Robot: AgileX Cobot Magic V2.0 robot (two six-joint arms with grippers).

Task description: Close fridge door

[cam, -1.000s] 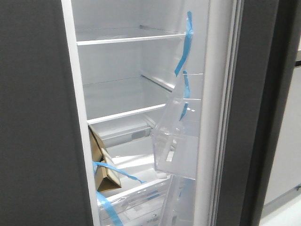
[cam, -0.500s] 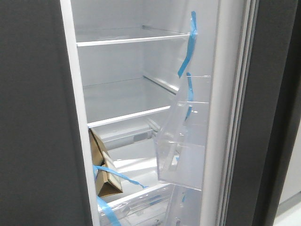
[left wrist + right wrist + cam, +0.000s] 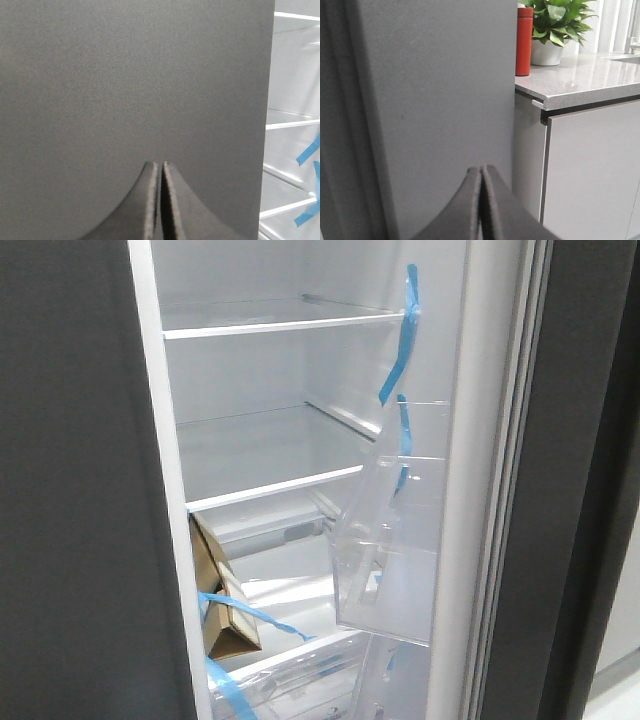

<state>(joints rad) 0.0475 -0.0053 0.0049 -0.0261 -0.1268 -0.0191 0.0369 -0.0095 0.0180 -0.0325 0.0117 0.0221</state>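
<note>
The fridge door (image 3: 470, 440) stands open on the right of the front view, its white inner face carrying clear bins (image 3: 390, 560) and blue tape (image 3: 398, 350), with its dark grey outer side (image 3: 570, 490) beyond. My right gripper (image 3: 482, 170) is shut and empty, its tips close to the door's dark grey outer face (image 3: 435, 85); I cannot tell if they touch. My left gripper (image 3: 160, 165) is shut and empty, facing the second dark grey door (image 3: 130, 80), which stands shut on the left (image 3: 70, 490). Neither gripper shows in the front view.
Inside the fridge are white shelves (image 3: 270, 325) and a tilted cardboard box (image 3: 215, 590) with tape. Beside the door's outer face are a grey countertop (image 3: 585, 80) with a red bottle (image 3: 524, 40) and a potted plant (image 3: 555, 20), above a light grey cabinet front (image 3: 595, 170).
In the front view the door's bins and white edge shifted a little to the right between one second and half a second ago. Since then nothing has moved.
</note>
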